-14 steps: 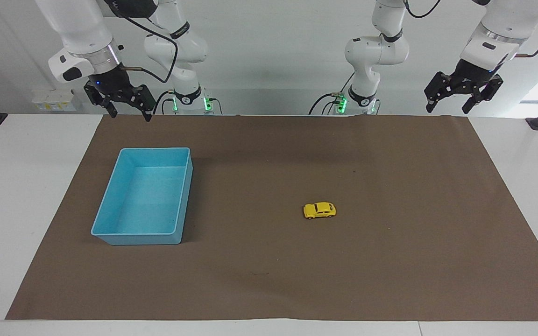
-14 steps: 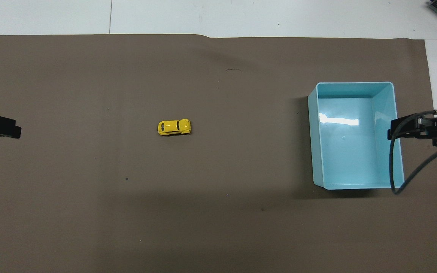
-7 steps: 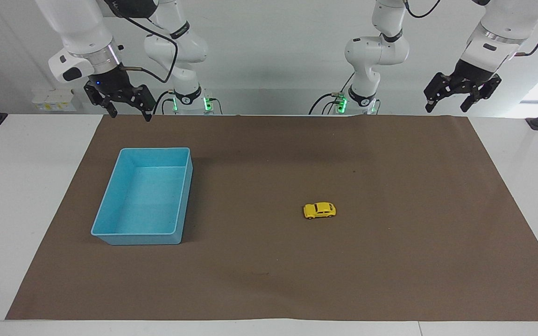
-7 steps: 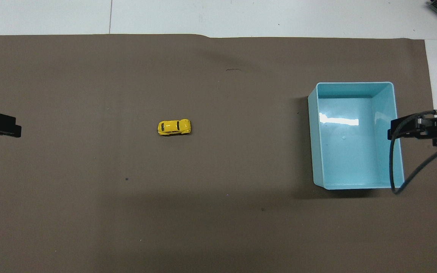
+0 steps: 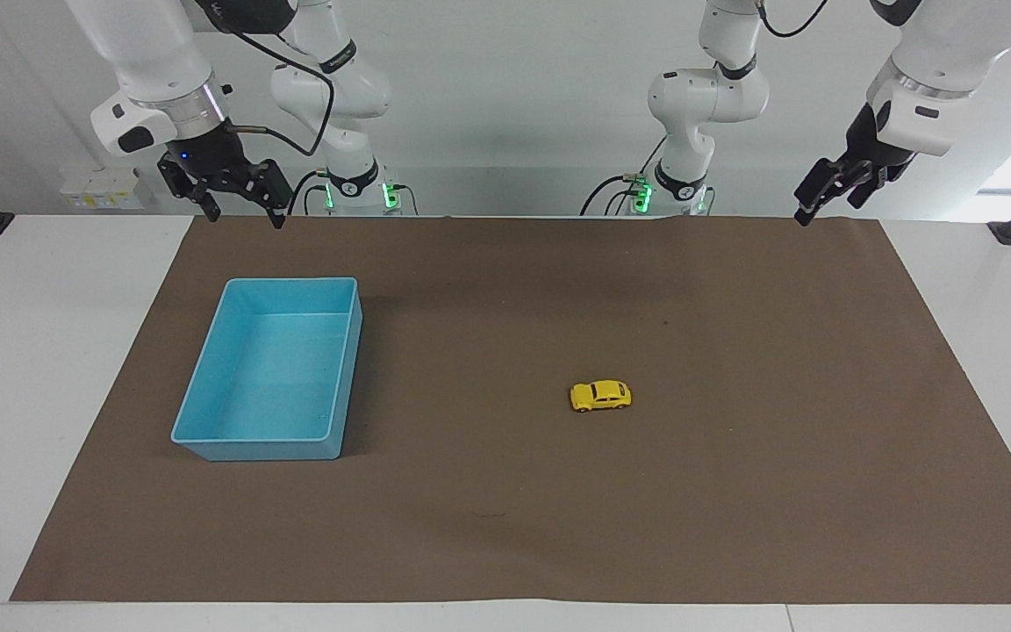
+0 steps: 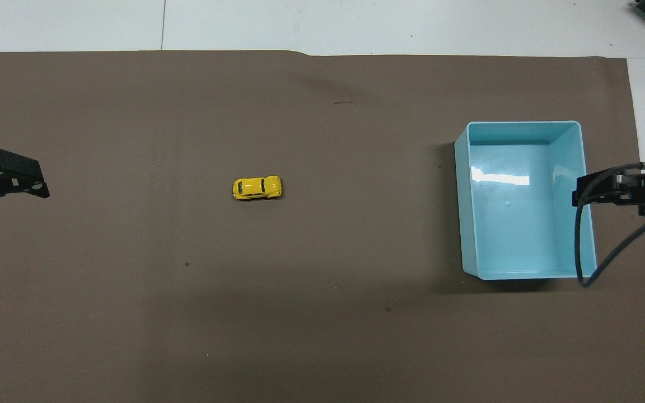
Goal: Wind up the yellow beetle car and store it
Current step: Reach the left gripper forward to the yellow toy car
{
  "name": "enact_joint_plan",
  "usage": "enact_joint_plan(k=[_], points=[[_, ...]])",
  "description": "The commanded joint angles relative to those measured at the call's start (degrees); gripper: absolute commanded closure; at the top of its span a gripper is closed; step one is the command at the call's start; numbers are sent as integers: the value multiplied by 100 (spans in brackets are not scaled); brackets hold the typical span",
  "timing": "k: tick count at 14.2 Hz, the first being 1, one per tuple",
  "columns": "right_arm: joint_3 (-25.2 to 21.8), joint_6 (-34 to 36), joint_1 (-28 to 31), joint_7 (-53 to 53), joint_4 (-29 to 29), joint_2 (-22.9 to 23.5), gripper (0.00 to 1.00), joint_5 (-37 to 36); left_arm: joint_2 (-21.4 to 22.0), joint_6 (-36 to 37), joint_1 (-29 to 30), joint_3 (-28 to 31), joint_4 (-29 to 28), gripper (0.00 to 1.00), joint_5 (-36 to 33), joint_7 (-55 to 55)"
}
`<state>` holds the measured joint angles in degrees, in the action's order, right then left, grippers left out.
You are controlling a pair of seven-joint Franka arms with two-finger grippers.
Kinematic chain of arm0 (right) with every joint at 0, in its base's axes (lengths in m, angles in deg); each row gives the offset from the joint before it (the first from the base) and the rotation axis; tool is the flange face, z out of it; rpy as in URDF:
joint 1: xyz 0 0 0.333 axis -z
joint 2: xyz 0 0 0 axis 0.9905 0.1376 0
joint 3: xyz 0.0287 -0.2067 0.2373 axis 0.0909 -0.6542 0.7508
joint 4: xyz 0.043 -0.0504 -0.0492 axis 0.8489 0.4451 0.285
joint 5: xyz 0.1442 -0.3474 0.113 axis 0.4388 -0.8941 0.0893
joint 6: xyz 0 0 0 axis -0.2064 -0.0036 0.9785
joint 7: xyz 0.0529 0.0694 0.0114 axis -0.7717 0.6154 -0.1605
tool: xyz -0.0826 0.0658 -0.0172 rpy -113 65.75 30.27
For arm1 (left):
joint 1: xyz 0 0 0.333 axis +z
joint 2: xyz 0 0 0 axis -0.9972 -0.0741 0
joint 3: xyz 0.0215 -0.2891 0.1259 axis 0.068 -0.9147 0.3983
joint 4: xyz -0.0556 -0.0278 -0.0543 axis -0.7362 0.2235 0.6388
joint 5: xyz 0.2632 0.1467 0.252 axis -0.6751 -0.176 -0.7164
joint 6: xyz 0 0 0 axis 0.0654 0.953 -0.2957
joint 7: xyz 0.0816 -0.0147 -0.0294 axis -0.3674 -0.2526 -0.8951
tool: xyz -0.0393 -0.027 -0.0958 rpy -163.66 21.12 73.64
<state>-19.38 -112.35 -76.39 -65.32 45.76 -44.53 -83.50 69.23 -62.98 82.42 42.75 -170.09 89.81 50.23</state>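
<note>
Yellow beetle car (image 5: 600, 396): small, likely light, hard, slick; grip flanks. Blue tray (image 5: 207, 436) at 3 o'clock. Left claw (image 5: 828, 190), right claw (image 5: 237, 205): spread wide, empty.

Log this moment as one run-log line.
yellow beetle car: on mat, untouched | blue tray: empty | left gripper: open, raised | right gripper: open, raised
</note>
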Motion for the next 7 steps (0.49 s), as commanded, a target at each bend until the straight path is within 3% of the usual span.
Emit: enact_joint_plan(k=[1,7], points=[[14,-69,63,-118,21,-33,0,59,46,-514,-123,-10,-563,0,66,-756],[14,-69,63,-118,21,-33,0,59,11,-1736,-501,-19,-1399,0,144,-3286]])
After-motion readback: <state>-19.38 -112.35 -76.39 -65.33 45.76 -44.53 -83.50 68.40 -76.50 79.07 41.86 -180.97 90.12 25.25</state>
